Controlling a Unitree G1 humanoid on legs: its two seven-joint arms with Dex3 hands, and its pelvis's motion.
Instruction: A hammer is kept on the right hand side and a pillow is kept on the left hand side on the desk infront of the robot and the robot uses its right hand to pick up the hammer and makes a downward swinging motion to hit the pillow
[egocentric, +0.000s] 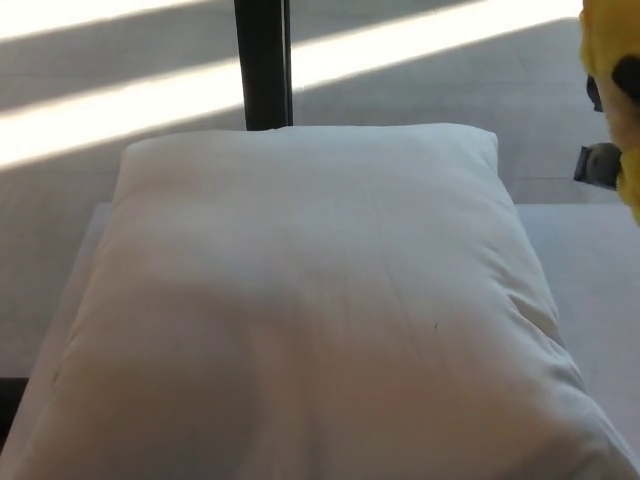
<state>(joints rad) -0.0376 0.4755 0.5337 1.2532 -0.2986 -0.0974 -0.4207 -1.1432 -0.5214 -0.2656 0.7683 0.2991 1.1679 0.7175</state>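
One white pillow (310, 300), one yellow-handled hammer (608, 60), one dark post (263, 62)

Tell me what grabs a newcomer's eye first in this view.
The big white pillow fills nearly the whole frame, lying smooth on the desk. At the far right edge, a sliver of the yellow hammer handle pokes in, mostly out of frame. Behind the pillow, a dark post cuts through bright sunlight stripes on the floor.

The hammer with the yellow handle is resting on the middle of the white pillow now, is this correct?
No. In the head view the hammer is off the pillow, raised at the picture's right edge and mostly out of frame. Its handle is yellow and the pillow white, as you say.
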